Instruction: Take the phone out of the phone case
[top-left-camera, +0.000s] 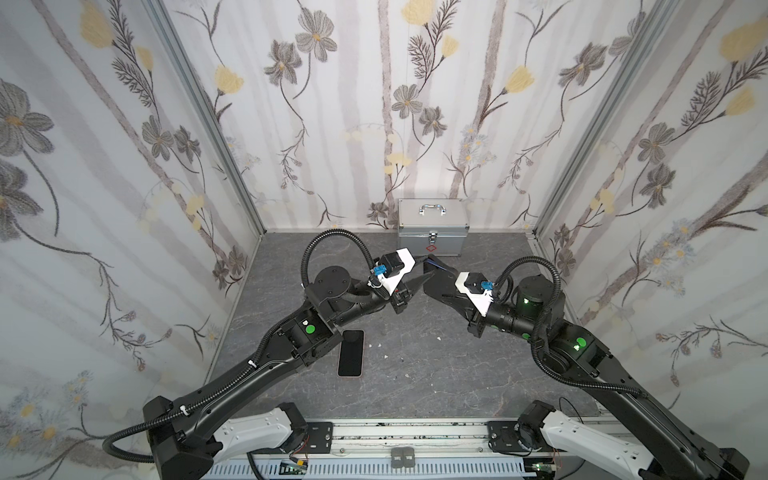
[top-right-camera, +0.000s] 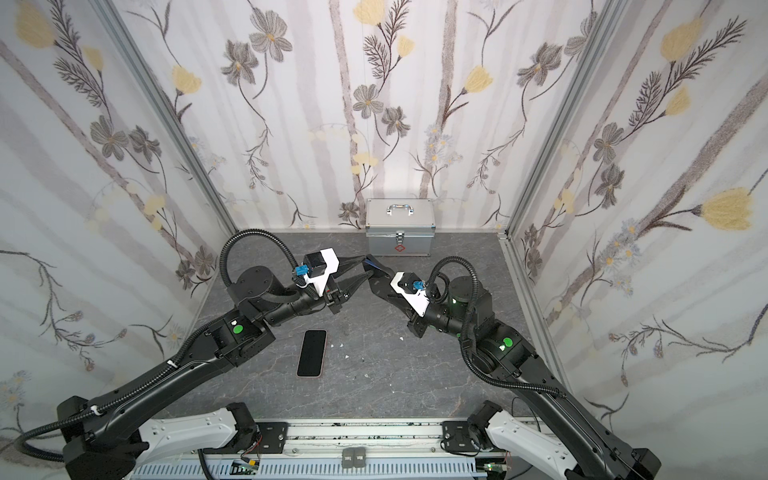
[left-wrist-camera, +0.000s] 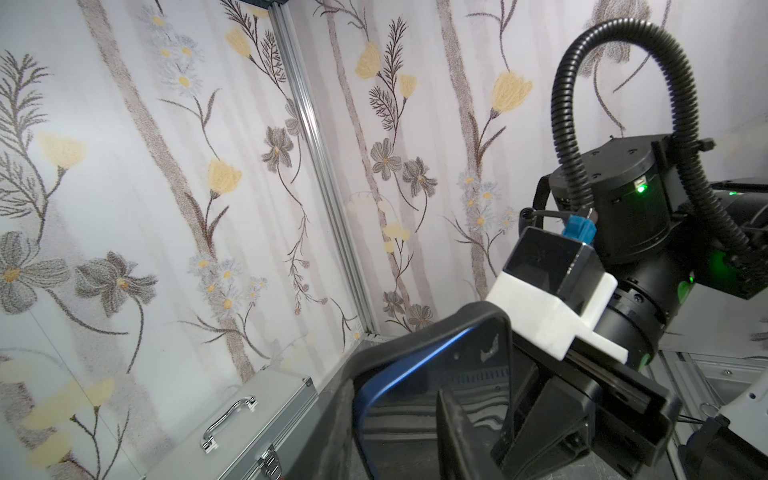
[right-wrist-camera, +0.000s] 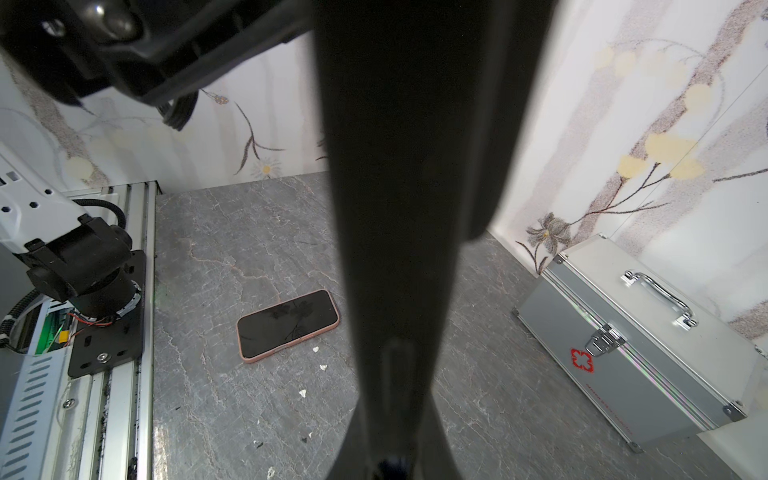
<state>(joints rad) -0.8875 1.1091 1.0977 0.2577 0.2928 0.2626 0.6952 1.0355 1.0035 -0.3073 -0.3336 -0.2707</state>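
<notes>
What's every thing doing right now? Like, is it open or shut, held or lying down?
phone: out of its case, lying flat, screen up and dark.
case: empty, held up in the air.
right gripper: shut on the case.
left gripper: jaws apart at the case's free end.
box: shut, latch down, upright.
</notes>
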